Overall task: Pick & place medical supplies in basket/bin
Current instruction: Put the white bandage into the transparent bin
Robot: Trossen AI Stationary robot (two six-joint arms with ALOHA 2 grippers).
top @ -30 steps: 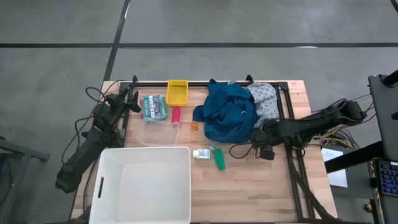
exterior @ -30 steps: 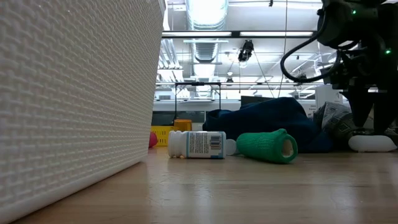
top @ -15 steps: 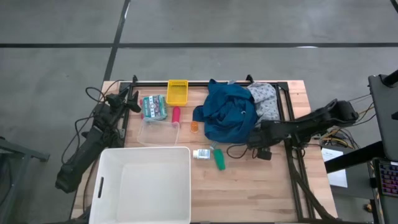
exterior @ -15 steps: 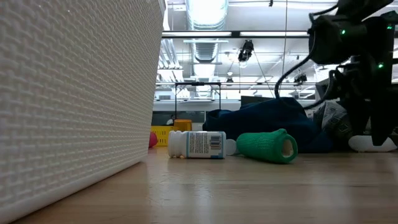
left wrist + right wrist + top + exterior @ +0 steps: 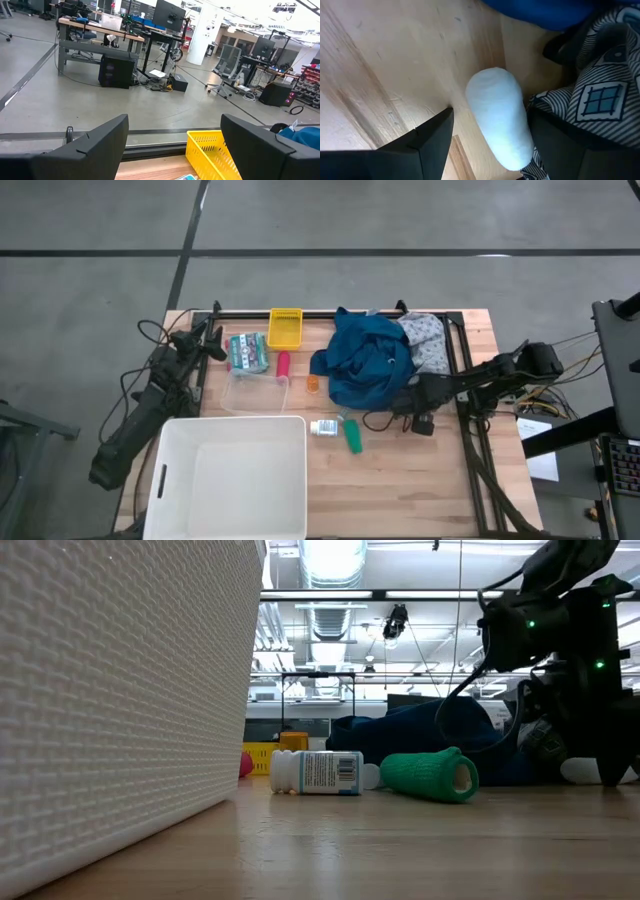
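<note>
Since the earlier frame, the right arm has drawn further in over the table, so the right gripper (image 5: 408, 402) now sits lower and closer to the blue garment (image 5: 366, 360); nothing else on the table has shifted.

Going left to right in the high view:

1. Left arm: parked along the table's 9 o'clock edge. The left gripper (image 5: 212, 340) rests near the 10 o'clock corner, fingers (image 5: 90, 145) apart and holding nothing.
2. White tub (image 5: 232, 432): at 7 o'clock, nothing visible inside.
3. Green packet (image 5: 246, 352), yellow basket (image 5: 285, 327) and red bottle (image 5: 283, 364): grouped toward 11 o'clock.
4. Orange bottle (image 5: 313, 383): beside the garment's 9 o'clock edge.
5. White bottle (image 5: 323, 427) and green tube (image 5: 352, 437): lying on their sides near table centre, just 3 o'clock of the tub.
6. Blue garment: heaped at 12 o'clock, with the grey patterned cloth (image 5: 424, 340) touching it on the 3 o'clock side.
7. Right gripper: fingers (image 5: 427, 145) apart, straddling a white tube (image 5: 501, 116) that lies on the wood against the cloth; not clamped.
</note>
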